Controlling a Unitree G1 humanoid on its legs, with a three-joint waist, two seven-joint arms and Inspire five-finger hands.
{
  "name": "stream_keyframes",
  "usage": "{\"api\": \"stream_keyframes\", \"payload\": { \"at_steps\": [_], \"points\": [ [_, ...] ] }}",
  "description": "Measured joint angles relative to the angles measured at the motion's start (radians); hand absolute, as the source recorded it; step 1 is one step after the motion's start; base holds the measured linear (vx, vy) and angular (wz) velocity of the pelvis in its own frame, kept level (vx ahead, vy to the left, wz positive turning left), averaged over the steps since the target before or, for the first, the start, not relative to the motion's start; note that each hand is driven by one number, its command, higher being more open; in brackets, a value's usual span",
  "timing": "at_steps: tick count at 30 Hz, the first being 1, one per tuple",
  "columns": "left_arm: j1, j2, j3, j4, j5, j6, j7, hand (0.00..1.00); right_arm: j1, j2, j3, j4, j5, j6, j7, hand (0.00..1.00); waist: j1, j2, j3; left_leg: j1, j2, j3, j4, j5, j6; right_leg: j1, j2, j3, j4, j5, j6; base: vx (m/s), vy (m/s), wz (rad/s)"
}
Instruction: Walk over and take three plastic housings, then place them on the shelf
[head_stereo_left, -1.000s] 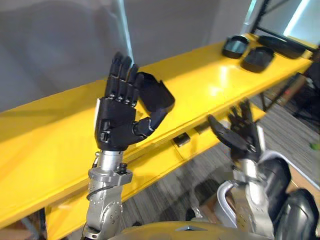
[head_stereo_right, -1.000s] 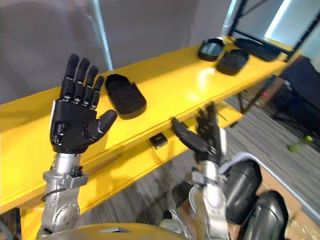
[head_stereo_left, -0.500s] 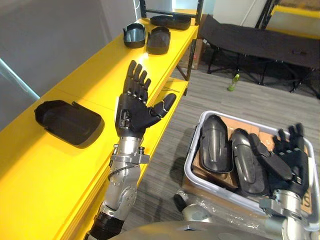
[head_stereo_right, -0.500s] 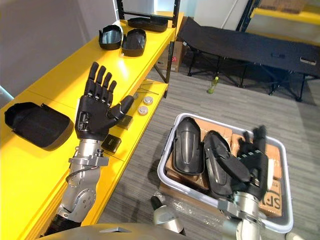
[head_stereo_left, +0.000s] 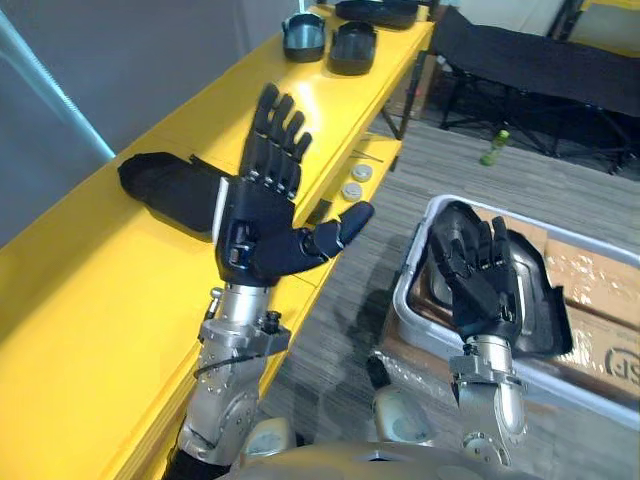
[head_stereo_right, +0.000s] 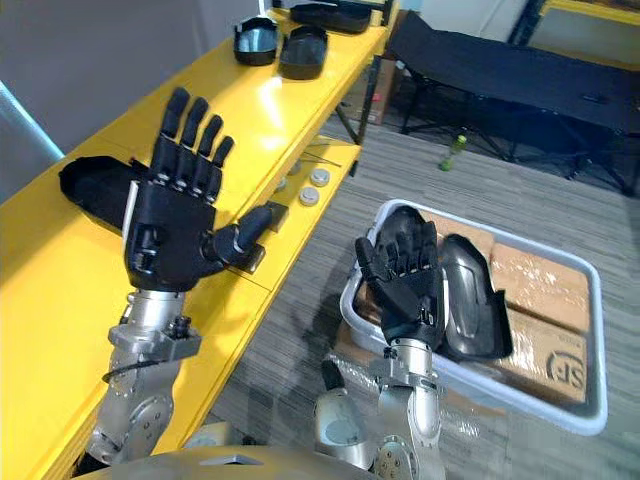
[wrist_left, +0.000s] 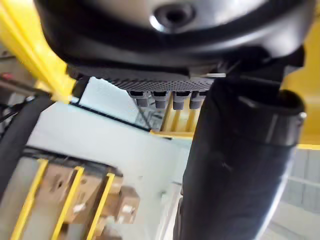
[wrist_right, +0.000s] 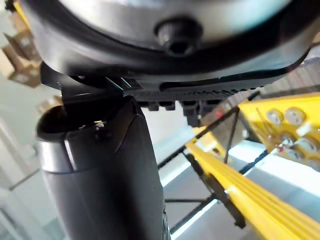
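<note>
Shelf (head_stereo_left: 90, 300), yellow, along the left: one housing (head_stereo_left: 165, 188) lies on it, its near end hidden behind the left hand (head_stereo_left: 262, 235). That hand is raised, palm to the camera, fingers straight and spread, holding nothing, as half a second before. Far housings (head_stereo_left: 352, 46) sit at the shelf's far end, and discs (head_stereo_left: 352, 188) lie on the lower board. The whole view has swung since then. The right hand (head_stereo_left: 478, 285), earlier low at the right, now stands before the left part of the bin (head_stereo_right: 600, 340), fingers straight, empty. It covers part of the bin housings (head_stereo_right: 472, 298), which lie beside boxes (head_stereo_right: 545, 300). Beyond are a bottle (head_stereo_left: 495, 148) and a cot (head_stereo_left: 540, 55).
</note>
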Motion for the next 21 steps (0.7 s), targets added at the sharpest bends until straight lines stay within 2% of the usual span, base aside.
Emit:
{"api": "stream_keyframes", "payload": {
  "at_steps": [1, 2, 3, 5, 7, 9, 10, 11, 12, 13, 14, 15, 16, 17, 18, 19, 20, 21],
  "points": [
    [0.001, 0.000, 0.000, 0.002, 0.000, 0.005, -0.006, 1.00, -0.014, -0.001, 0.013, -0.001, -0.001, -0.001, 0.003, 1.00, 0.004, 0.000, 0.000, -0.004, 0.006, 0.017, -0.005, 0.006, -0.001, -0.023, -0.006, -0.033, 0.064, -0.001, -0.002, -0.08, -0.004, -0.85],
    [0.000, 0.003, -0.001, 0.012, -0.001, 0.013, -0.011, 1.00, -0.045, -0.006, 0.044, 0.003, -0.008, -0.001, 0.001, 1.00, 0.006, 0.000, 0.001, -0.006, 0.021, 0.036, -0.009, 0.017, -0.002, -0.037, -0.025, -0.085, 0.199, -0.012, -0.016, -0.05, -0.039, -0.46],
    [-0.001, 0.008, -0.002, 0.026, -0.001, 0.023, -0.014, 1.00, -0.078, -0.015, 0.078, 0.014, -0.031, -0.004, -0.017, 1.00, 0.007, 0.001, 0.001, -0.005, 0.037, 0.040, -0.005, 0.023, -0.005, -0.023, -0.056, -0.115, 0.322, -0.035, -0.031, -0.03, -0.041, -0.33],
    [-0.010, 0.008, -0.008, 0.063, -0.019, 0.023, -0.015, 1.00, -0.137, -0.016, 0.136, 0.059, -0.080, -0.018, -0.052, 1.00, 0.017, 0.000, 0.000, -0.009, 0.073, 0.040, 0.015, 0.027, -0.013, 0.025, -0.115, -0.120, 0.467, -0.083, -0.030, -0.01, -0.092, -0.19],
    [-0.037, 0.009, -0.016, 0.099, -0.067, 0.024, -0.018, 1.00, -0.169, -0.012, 0.163, 0.096, -0.102, -0.019, -0.091, 1.00, 0.037, -0.002, -0.006, -0.034, 0.112, 0.030, 0.030, 0.040, -0.036, 0.065, -0.170, -0.109, 0.494, -0.089, -0.029, -0.02, -0.251, -0.14],
    [-0.071, 0.009, -0.020, 0.123, -0.121, 0.024, -0.025, 1.00, -0.167, -0.005, 0.163, 0.123, -0.102, -0.019, -0.115, 1.00, 0.037, -0.015, -0.013, -0.076, 0.155, 0.012, 0.048, 0.063, -0.077, 0.102, -0.202, -0.058, 0.399, -0.085, -0.022, -0.04, -0.414, -0.13],
    [-0.084, 0.009, -0.023, 0.131, -0.134, 0.024, -0.025, 1.00, -0.156, -0.002, 0.159, 0.132, -0.103, -0.019, -0.120, 1.00, 0.036, -0.021, -0.016, -0.083, 0.176, 0.011, 0.056, 0.071, -0.099, 0.123, -0.208, -0.042, 0.325, -0.071, -0.001, -0.07, -0.517, -0.29],
    [-0.096, 0.009, -0.027, 0.134, -0.148, 0.023, -0.022, 1.00, -0.133, 0.003, 0.150, 0.134, -0.116, -0.018, -0.122, 1.00, 0.029, -0.036, -0.025, -0.091, 0.202, 0.005, 0.068, 0.077, -0.143, 0.150, -0.208, -0.030, 0.227, -0.055, 0.073, -0.05, -0.403, -0.26],
    [-0.107, 0.005, -0.037, 0.137, -0.150, 0.023, -0.011, 1.00, -0.113, 0.001, 0.139, 0.134, -0.129, -0.018, -0.118, 1.00, 0.022, -0.038, -0.028, -0.093, 0.216, -0.003, 0.066, 0.080, -0.169, 0.176, -0.195, -0.032, 0.215, -0.102, 0.155, -0.06, -0.537, -0.30],
    [-0.132, -0.004, -0.063, 0.146, -0.151, 0.024, 0.016, 1.00, -0.087, -0.014, 0.114, 0.134, -0.135, -0.007, -0.113, 1.00, 0.013, -0.033, -0.038, -0.093, 0.246, -0.016, 0.038, 0.096, -0.215, 0.173, -0.169, -0.058, 0.208, -0.186, 0.231, -0.05, -0.565, -0.16],
    [-0.156, -0.021, -0.087, 0.165, -0.151, 0.033, 0.038, 1.00, -0.073, -0.045, 0.082, 0.136, -0.135, 0.011, -0.110, 1.00, -0.012, -0.017, -0.046, -0.096, 0.277, -0.039, -0.001, 0.123, -0.246, 0.164, -0.135, -0.085, 0.213, -0.250, 0.222, -0.04, -0.551, -0.14],
    [-0.165, -0.035, -0.101, 0.175, -0.155, 0.052, 0.046, 1.00, -0.070, -0.064, 0.057, 0.142, -0.136, 0.019, -0.110, 1.00, -0.025, -0.001, -0.046, -0.100, 0.294, -0.053, -0.017, 0.142, -0.242, 0.153, -0.115, -0.095, 0.225, -0.262, 0.210, -0.03, -0.498, 0.04],
    [-0.170, -0.061, -0.122, 0.186, -0.162, 0.084, 0.052, 1.00, -0.068, -0.087, 0.021, 0.156, -0.137, 0.031, -0.110, 1.00, -0.048, 0.013, -0.047, -0.110, 0.311, -0.067, -0.030, 0.186, -0.213, 0.137, -0.089, -0.103, 0.246, -0.266, 0.201, -0.05, -0.484, 0.02],
    [-0.167, -0.076, -0.151, 0.204, -0.161, 0.130, 0.050, 1.00, -0.054, -0.091, -0.027, 0.169, -0.140, 0.044, -0.112, 1.00, -0.064, 0.002, -0.043, -0.110, 0.311, -0.064, -0.025, 0.265, -0.120, 0.137, -0.080, -0.106, 0.265, -0.279, 0.172, -0.06, -0.445, -0.04],
    [-0.161, -0.075, -0.164, 0.207, -0.160, 0.146, 0.050, 1.00, -0.044, -0.091, -0.040, 0.167, -0.141, 0.045, -0.112, 1.00, -0.066, 0.001, -0.044, -0.109, 0.311, -0.060, -0.025, 0.297, -0.095, 0.139, -0.077, -0.106, 0.265, -0.279, 0.159, -0.06, -0.327, -0.21],
    [-0.151, -0.071, -0.184, 0.212, -0.159, 0.159, 0.039, 1.00, -0.026, -0.095, -0.059, 0.157, -0.141, 0.045, -0.111, 1.00, -0.066, -0.005, -0.040, -0.108, 0.298, -0.058, -0.028, 0.319, -0.102, 0.133, -0.079, -0.101, 0.255, -0.279, 0.138, -0.08, -0.154, -0.29],
    [-0.144, -0.070, -0.188, 0.212, -0.157, 0.159, 0.032, 1.00, -0.026, -0.099, -0.067, 0.157, -0.141, 0.046, -0.110, 1.00, -0.064, 0.000, -0.043, -0.108, 0.279, -0.063, -0.029, 0.309, -0.117, 0.121, -0.085, -0.090, 0.255, -0.276, 0.130, -0.09, -0.108, -0.46],
    [-0.138, -0.072, -0.189, 0.212, -0.137, 0.158, 0.031, 1.00, -0.027, -0.109, -0.082, 0.158, -0.141, 0.054, -0.110, 1.00, -0.058, 0.013, -0.051, -0.106, 0.233, -0.069, -0.042, 0.282, -0.113, 0.094, -0.084, -0.069, 0.256, -0.270, 0.120, -0.09, -0.071, -0.38]
  ]
}}
